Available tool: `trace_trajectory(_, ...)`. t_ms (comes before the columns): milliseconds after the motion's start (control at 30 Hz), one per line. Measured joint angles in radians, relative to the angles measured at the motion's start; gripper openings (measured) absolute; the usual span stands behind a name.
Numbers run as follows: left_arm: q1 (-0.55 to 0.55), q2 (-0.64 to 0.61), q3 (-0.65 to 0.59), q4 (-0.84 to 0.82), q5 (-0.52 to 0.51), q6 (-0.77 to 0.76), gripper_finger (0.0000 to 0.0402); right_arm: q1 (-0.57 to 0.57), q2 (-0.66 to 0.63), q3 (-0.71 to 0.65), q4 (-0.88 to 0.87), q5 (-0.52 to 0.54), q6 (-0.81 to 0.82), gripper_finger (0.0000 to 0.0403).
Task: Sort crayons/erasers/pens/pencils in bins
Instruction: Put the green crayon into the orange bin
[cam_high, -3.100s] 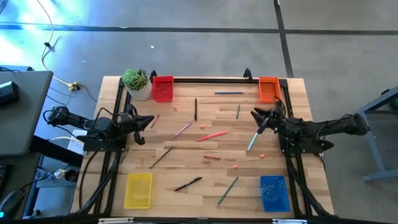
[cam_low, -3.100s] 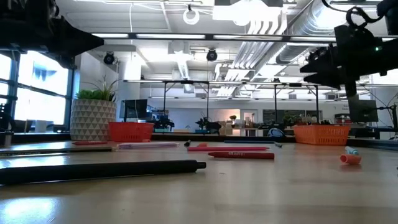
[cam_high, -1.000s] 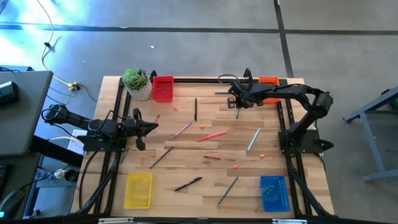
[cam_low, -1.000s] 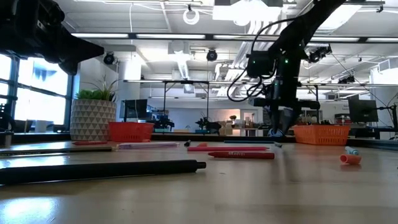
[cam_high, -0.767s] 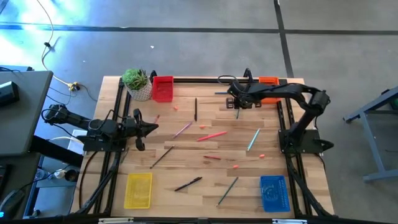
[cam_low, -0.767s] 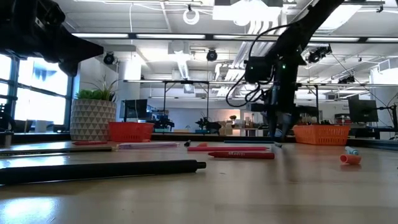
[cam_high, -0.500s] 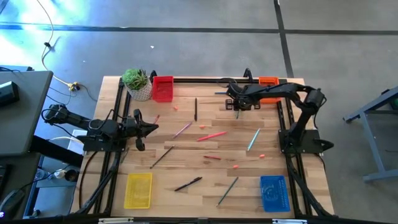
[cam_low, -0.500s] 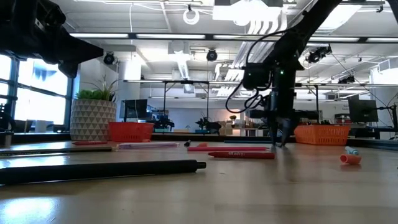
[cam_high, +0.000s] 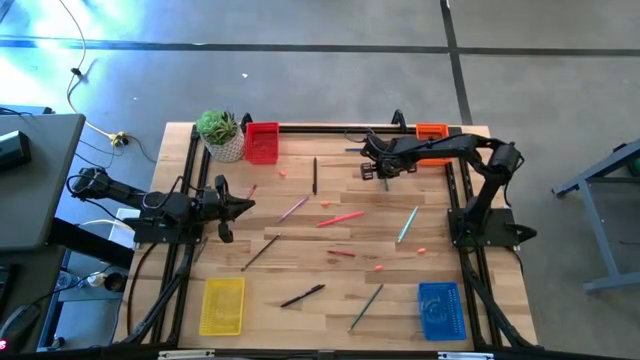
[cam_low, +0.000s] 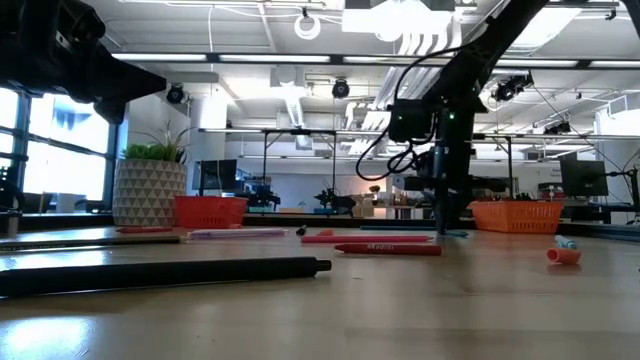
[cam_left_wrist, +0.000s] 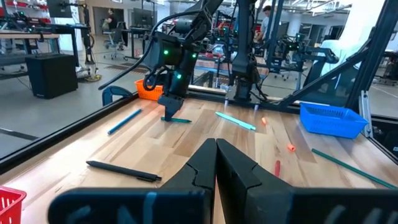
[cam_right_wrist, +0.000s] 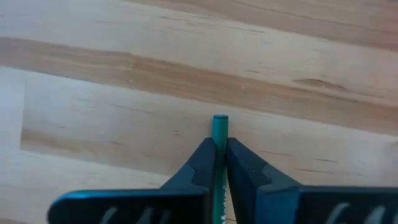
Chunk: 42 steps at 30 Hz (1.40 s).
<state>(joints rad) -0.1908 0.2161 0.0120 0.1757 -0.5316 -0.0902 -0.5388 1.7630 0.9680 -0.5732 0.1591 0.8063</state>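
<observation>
Right gripper (cam_right_wrist: 219, 163) clamped near the green pencil (cam_right_wrist: 219, 127) tip by the tabletop's far edge; off-centre grip may pivot, slip. Left gripper (cam_left_wrist: 216, 163) together, idle.

Light wooden table (cam_high: 470, 215). Four bins at corners: red (cam_high: 261, 142), orange (cam_high: 431, 133), yellow (cam_high: 222, 305), blue (cam_high: 440, 309). Pens, pencils, crayons (cam_high: 378, 268) scattered between.

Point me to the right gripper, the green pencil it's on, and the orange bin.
right gripper (cam_right_wrist: 219, 163), right wrist view, midway between its fingertips.
green pencil (cam_right_wrist: 220, 124), right wrist view, end that sticks out past the fingers.
orange bin (cam_high: 431, 131), high view, far rim that shows behind the arm.
</observation>
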Motion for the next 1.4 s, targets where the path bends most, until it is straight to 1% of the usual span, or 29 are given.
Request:
trace_trajectory(133, 0.001, 0.0, 0.0, 0.0, 0.0, 0.006, 0.0, -0.001, -0.017, -0.002, -0.003, -0.027, -0.064, 0.0015)
trace_trajectory(333, 0.001, 0.0, 0.0, 0.0, -0.003, 0.007, 0.0, -0.005, -0.083, -0.002, -0.009, -0.064, -0.134, 0.0016)
trace_trajectory(500, 0.001, 0.0, 0.0, 0.0, -0.003, 0.008, 0.0, -0.004, -0.19, -0.002, -0.031, -0.066, -0.2, 0.0016)
trace_trajectory(633, 0.001, 0.0, 0.0, -0.005, -0.003, 0.015, 0.0, -0.018, -0.313, -0.002, -0.089, -0.062, -0.257, 0.0016)
trace_trajectory(700, 0.001, 0.0, 0.0, -0.016, -0.003, 0.015, 0.0, -0.036, -0.376, -0.001, -0.134, -0.032, -0.274, 0.0016)
trace_trajectory(800, 0.0, 0.0, 0.0, -0.053, -0.003, -0.013, 0.0, -0.083, -0.461, 0.0, -0.202, 0.065, -0.299, 0.0016)
trace_trajectory(867, 0.0, -0.001, 0.0, -0.081, -0.001, -0.042, 0.0, -0.13, -0.493, 0.0, -0.243, 0.125, -0.332, 0.0016)
trace_trajectory(967, 0.0, 0.0, 0.0, -0.109, 0.008, -0.064, 0.0, -0.211, -0.499, -0.001, -0.246, 0.181, -0.38, 0.0016)
trace_trajectory(1067, 0.0, -0.001, 0.0, -0.104, 0.034, -0.084, 0.0, -0.287, -0.465, -0.001, -0.175, 0.217, -0.456, 0.0016)
trace_trajectory(1200, 0.0, 0.0, 0.0, -0.078, 0.036, -0.083, 0.0, -0.386, -0.403, -0.001, -0.091, 0.226, -0.57, 0.0016)
trace_trajectory(1333, 0.0, 0.0, 0.0, -0.065, 0.036, -0.083, 0.0, -0.479, -0.327, -0.001, -0.04, 0.222, -0.606, 0.0016)
trace_trajectory(1400, 0.0, 0.0, 0.0, -0.069, 0.035, -0.083, 0.0, -0.501, -0.29, -0.001, -0.024, 0.216, -0.629, 0.0016)
